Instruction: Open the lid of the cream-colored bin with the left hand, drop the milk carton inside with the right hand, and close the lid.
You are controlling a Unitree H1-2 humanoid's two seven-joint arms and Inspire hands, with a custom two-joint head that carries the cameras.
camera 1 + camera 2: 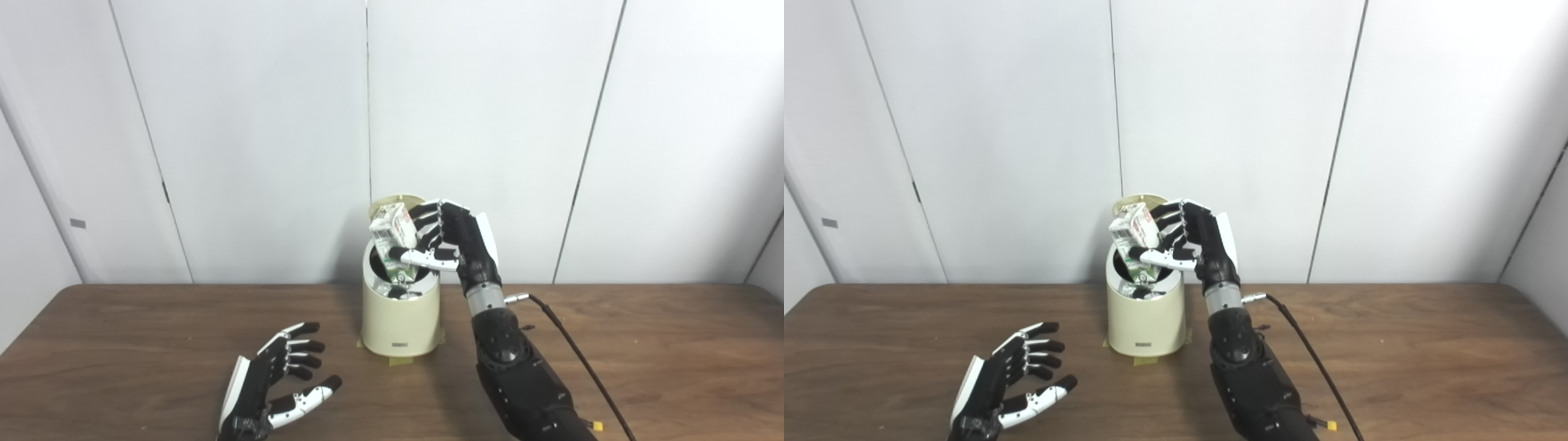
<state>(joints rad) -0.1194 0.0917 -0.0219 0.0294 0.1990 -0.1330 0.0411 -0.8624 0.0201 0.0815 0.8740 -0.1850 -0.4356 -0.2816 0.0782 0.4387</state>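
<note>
1. Left hand (278, 383) near-left above the brown wood surface (122, 343), fingers spread, holding nothing.
2. Cream bin (400, 318) centre, taped down, lid (392, 203) flipped up at the far side.
3. Right hand (450, 239) clamped on milk carton (394, 236), tilted over the bin mouth.
4. White wall panels (245, 122) behind.

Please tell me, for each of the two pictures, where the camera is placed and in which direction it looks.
Left eye view: on the robot's head, looking forward and down at the wooden table and white wall; both arms enter from below.
Right eye view: beside it, a little to the right, facing the same way; the scene sits further left in the picture.
Shared: the cream-colored bin with its lid up, the right hand holding the milk carton over the opening, the left hand open above the table.
</note>
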